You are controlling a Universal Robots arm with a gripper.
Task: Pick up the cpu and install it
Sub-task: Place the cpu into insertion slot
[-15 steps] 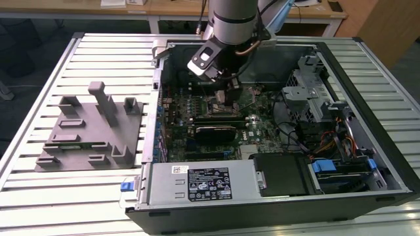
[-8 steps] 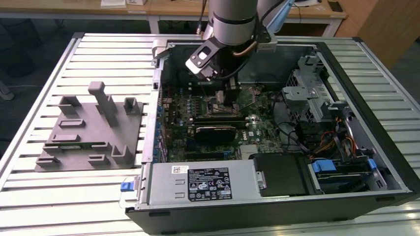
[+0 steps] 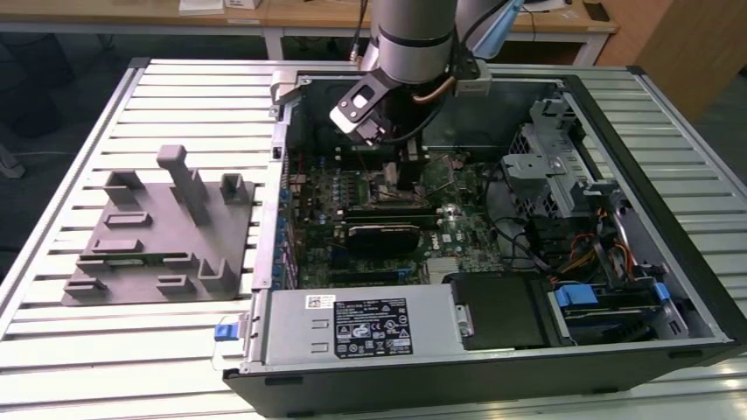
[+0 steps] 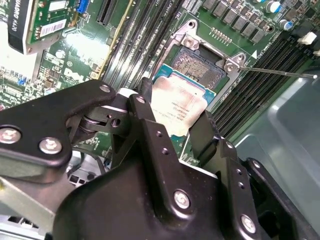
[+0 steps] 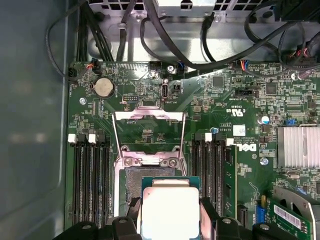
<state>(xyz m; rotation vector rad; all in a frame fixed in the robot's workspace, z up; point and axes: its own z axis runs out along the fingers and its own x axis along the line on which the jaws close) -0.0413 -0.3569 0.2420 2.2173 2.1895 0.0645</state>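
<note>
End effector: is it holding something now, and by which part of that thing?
Yes. The end effector grips the cpu by two opposite edges, close to the open socket.

A silver-grey cylindrical arm (image 3: pixel 411 35) carries a black end effector (image 4: pixel 172 114) studded with silver screws (image 4: pixel 181 199).

An open computer case (image 3: pixel 491 381) lies on the slatted worktop (image 3: pixel 187 96), its green motherboard (image 5: pixel 220 100) exposed. A grey fixture (image 3: pixel 140 254) sits beside it, toward the worktop's edge at the exterior view's left.
</note>
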